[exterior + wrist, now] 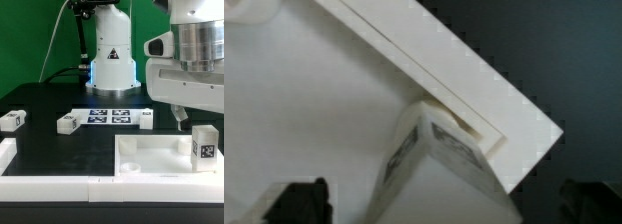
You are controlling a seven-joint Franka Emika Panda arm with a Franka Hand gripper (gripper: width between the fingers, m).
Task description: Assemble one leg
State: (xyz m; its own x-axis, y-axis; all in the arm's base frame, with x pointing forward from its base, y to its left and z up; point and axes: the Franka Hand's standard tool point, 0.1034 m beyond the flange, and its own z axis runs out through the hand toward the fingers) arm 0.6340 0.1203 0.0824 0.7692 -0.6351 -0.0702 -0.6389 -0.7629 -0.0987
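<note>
One leg (205, 147), a small white block with a black-and-white tag, stands upright at the corner of the large white tray-like part (150, 160) on the exterior view's right. In the wrist view this leg (446, 160) sits in a corner socket of the tray-like part (331, 110). My gripper (179, 117) hangs just above and behind it. Its dark fingers (299, 200) stand wide apart on either side of the leg without touching it; the gripper (443, 206) is open. Three more legs lie on the black table: one far left (12, 119), one left of centre (68, 123), one right of centre (146, 119).
The marker board (110, 115) lies flat at the table's middle, in front of the robot base (110, 60). A low white wall (40, 182) runs along the front and left edge of the table.
</note>
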